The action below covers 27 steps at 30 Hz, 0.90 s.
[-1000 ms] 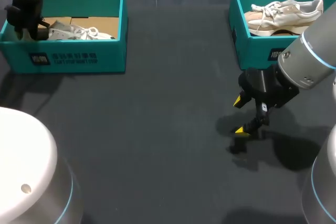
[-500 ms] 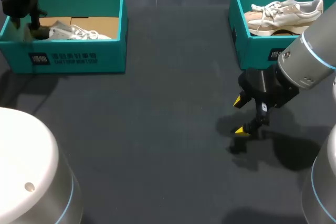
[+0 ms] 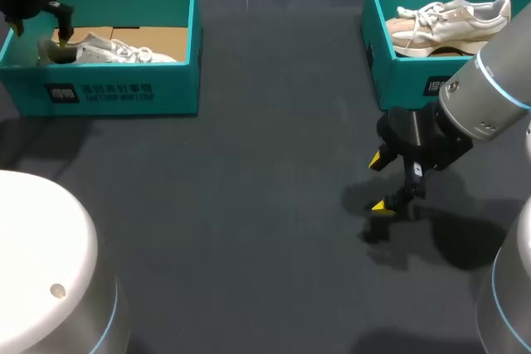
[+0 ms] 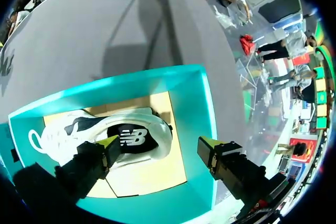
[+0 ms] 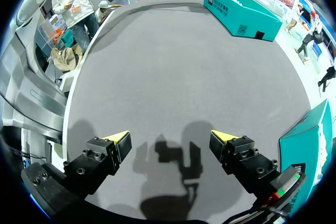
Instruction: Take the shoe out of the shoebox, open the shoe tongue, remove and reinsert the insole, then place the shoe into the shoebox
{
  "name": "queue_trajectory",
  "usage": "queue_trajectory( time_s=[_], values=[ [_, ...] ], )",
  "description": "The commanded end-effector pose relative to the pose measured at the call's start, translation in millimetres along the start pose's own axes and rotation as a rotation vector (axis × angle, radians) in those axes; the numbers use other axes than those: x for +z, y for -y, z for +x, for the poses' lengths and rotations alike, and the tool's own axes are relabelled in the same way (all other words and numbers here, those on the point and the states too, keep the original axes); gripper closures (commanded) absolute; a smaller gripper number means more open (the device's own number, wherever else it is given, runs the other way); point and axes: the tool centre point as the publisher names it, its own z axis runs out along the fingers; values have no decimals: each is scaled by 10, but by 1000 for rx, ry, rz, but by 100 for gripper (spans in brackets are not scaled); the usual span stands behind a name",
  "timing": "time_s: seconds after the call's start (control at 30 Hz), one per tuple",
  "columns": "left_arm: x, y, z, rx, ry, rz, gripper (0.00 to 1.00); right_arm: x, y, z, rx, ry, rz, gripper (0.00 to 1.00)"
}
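Note:
A white shoe (image 3: 116,51) stands upright on the cardboard floor of the left teal shoebox (image 3: 124,93). My left gripper (image 3: 37,32) hangs over that box's left end, open. In the left wrist view the shoe (image 4: 136,135) shows its dark inside below my left gripper (image 4: 159,148). One yellow fingertip (image 4: 108,142) stands over the shoe's middle and the other beyond its heel, and neither holds it. My right gripper (image 3: 377,181) hovers open over bare table, and between its fingers in the right wrist view (image 5: 170,140) there is only its own shadow.
A second teal shoebox (image 3: 398,80) at the back right holds a beige shoe (image 3: 452,22). It is just behind my right arm. The dark table (image 3: 249,205) stretches between the two boxes.
My left gripper has opened, let go of the white shoe and risen above the box's left end. The shoe stays in the box. The right arm has not moved.

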Motion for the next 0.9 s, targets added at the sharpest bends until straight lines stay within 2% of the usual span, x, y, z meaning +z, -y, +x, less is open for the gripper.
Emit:
queue_trajectory(
  time_s=[0.03, 0.4, 0.9],
  values=[
    [-193, 138, 86, -10, 26, -16, 0, 5, 2, 15, 0, 3, 1, 0],
    [-647, 368, 142, -72, 26, 26, 0, 5, 2, 15, 0, 3, 1, 0],
    [-1123, 502, 347, -147, 124, -2, 0, 5, 2, 15, 0, 3, 1, 0]
  ],
)
